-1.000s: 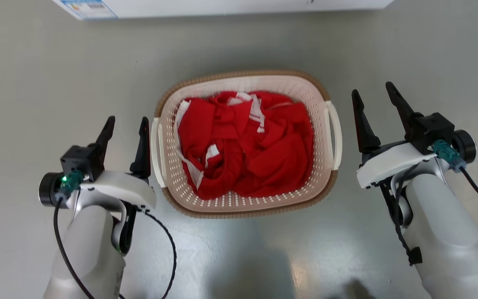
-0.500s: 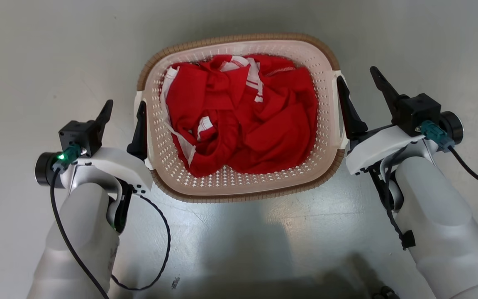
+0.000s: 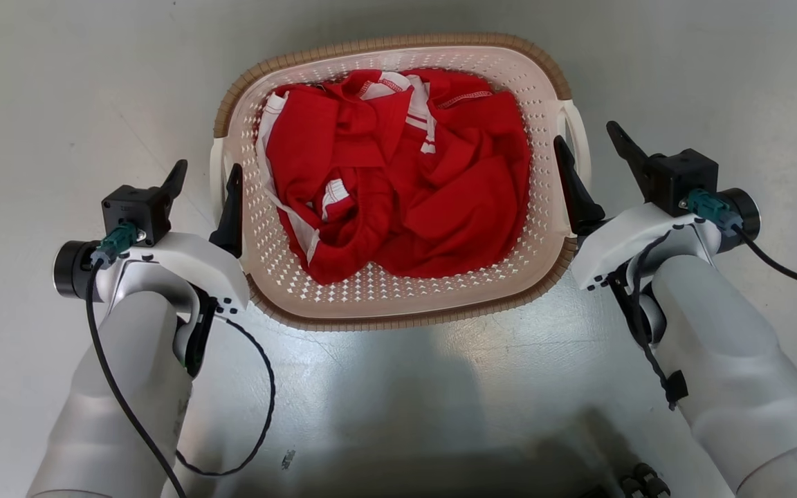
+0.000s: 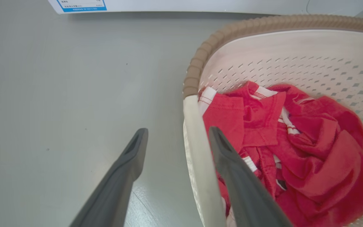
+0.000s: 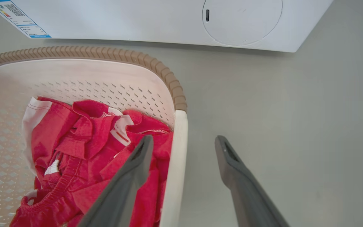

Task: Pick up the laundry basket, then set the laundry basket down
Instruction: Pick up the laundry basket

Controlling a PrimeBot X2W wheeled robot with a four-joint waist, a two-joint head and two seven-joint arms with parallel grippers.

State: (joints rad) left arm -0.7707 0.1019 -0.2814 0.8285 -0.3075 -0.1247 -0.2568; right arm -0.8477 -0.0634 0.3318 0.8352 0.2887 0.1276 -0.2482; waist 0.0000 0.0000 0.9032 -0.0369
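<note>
Laundry basket (image 3: pixel 385 322) on the grey floor (image 3: pixel 59 83), upright, long side toward the robot; whether its base is fully down cannot be told from above; cream perforated walls, brown woven-look rim broken by the white handles at both ends.

Inside the basket: a crumpled heap of red clothes (image 3: pixel 398 180) with white trim, covering most of the bottom; bare perforated wall shows along the basket's near side.

Left gripper (image 3: pixel 208 168) at the basket's left end; jaws open, set astride the white left handle (image 3: pixel 215 181); in the left wrist view the inner finger (image 4: pixel 232 170) is inside the basket over the red clothes, the outer finger outside over the floor; the handle runs between them, close beside the inner finger, with a clear gap to the outer one; no clamping seen.

Right gripper (image 3: pixel 585 133) at the basket's right end, mirrored; jaws open around the white right handle (image 3: pixel 580 142); in the right wrist view the inner finger (image 5: pixel 128 183) lies over the clothes just inside the handle, the outer finger stands apart from the basket over the floor; handle not pinched.

Beyond the basket's far rim: a white washing machine (image 5: pixel 137 19) with a round door and a blue-edged label (image 5: pixel 17 19) at its corner; a strip of floor separates it from the basket.

Nearer than the basket's left corner: a black cable (image 3: pixel 263 401) loops from the left wrist over the floor.
</note>
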